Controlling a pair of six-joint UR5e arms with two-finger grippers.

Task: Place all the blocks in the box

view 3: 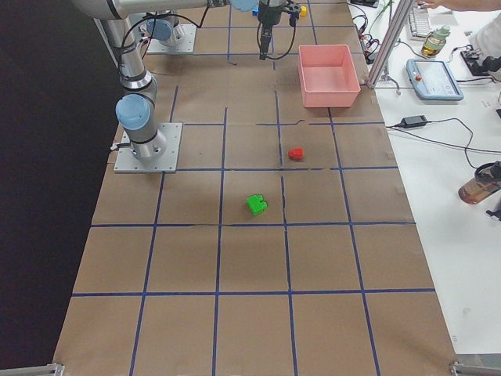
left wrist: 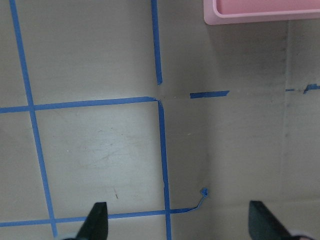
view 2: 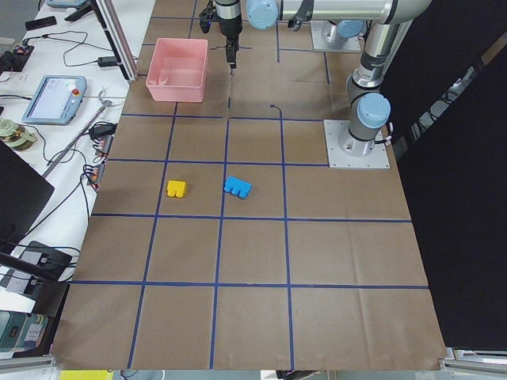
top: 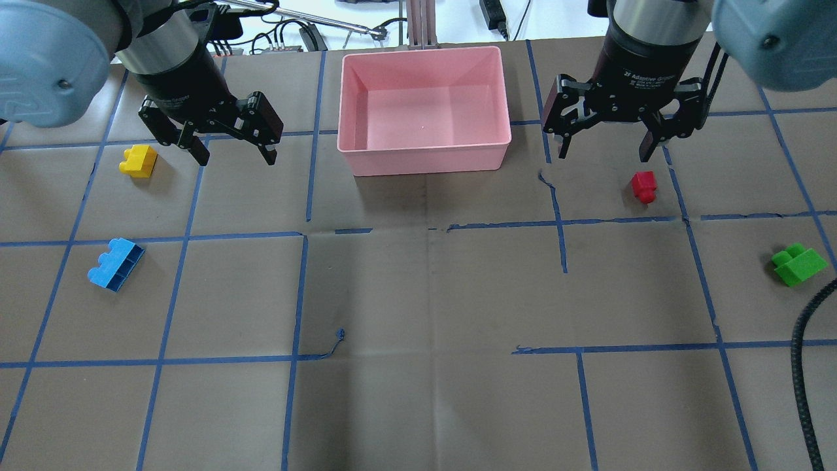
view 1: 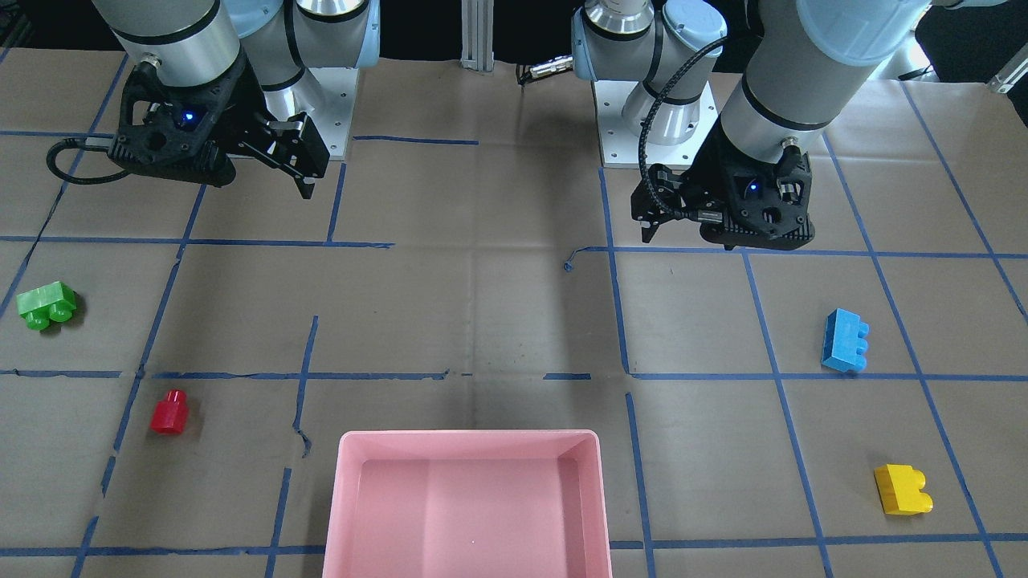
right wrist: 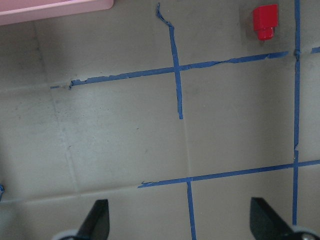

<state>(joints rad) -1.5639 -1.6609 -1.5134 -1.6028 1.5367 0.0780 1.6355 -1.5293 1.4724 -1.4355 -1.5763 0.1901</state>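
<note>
The pink box (top: 425, 157) stands at the far middle of the table with nothing in it. The yellow block (top: 138, 161) and the blue block (top: 116, 263) lie on the left side. The red block (top: 644, 186) and the green block (top: 798, 263) lie on the right side. My left gripper (top: 237, 157) is open and empty, above the table nearer to me than the yellow block and the box. My right gripper (top: 603, 156) is open and empty, above the table nearer to me than the red block, which shows in the right wrist view (right wrist: 264, 21).
Blue tape lines grid the brown paper table cover. A black cable (top: 807, 366) hangs at the right edge of the overhead view. The arm bases (view 1: 642, 120) stand at the robot's side. Side benches hold a teach pendant (view 2: 51, 99) and bottles.
</note>
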